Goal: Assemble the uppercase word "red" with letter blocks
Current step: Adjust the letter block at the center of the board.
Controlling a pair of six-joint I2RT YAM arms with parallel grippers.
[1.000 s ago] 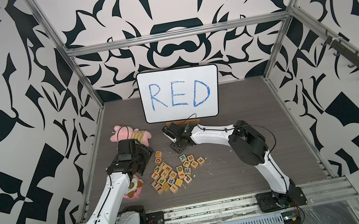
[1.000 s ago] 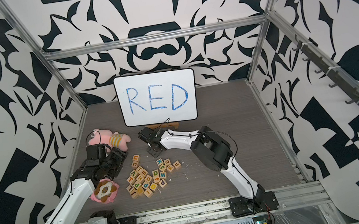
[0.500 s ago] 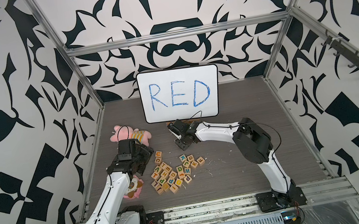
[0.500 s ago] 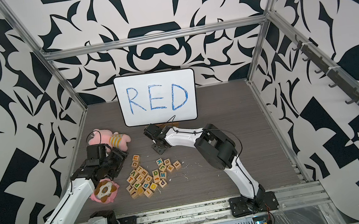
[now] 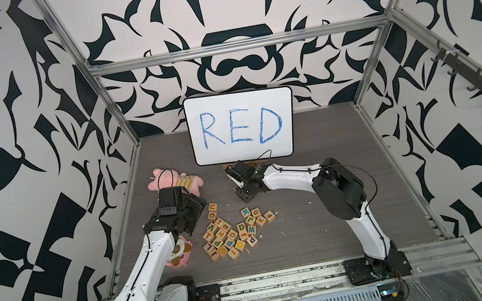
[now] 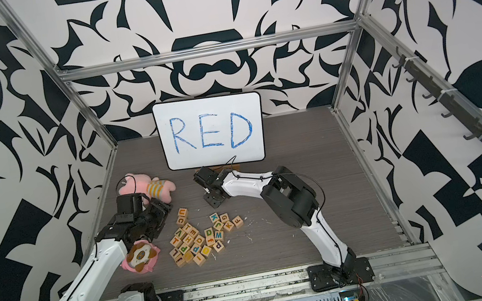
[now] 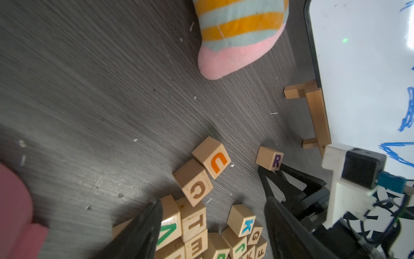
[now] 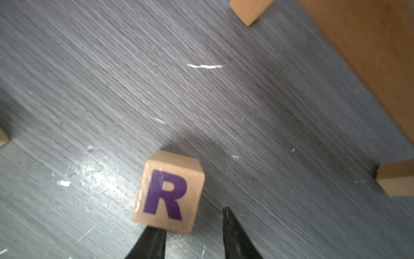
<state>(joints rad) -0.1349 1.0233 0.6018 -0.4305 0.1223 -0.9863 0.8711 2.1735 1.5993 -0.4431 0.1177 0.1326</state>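
Okay: R block alone by the whiteboard stand, both my pincers empty

My right pincer (image 8: 195,224) is down low at the table (image 5: 328,226), fingers apart, nothing between them. The R block (image 8: 169,192) sits just in front of the tips, not inside the gap. One fingertip (image 8: 154,240) is right at the block's near edge; I cannot tell whether it touches.

The R block is flat on the table with its purple R facing up. The letter's feet are toward my right fingertips and its head points away from them. It is a cube, so it has no long side. It lies near the wooden stand (image 7: 315,112) under the whiteboard (image 5: 246,148). It is a short way from the pile of blocks (image 5: 230,234), to the right of the U block (image 7: 211,157). In both top views my right pincer hides it.

The green D block (image 5: 241,226) is in the pile, letter up, touching its neighbours.

My left pincer (image 7: 211,203) hangs over the pile's edge near the U block, fingers spread wide, holding nothing. The pink plush toy (image 5: 157,181) lies just beyond that arm.
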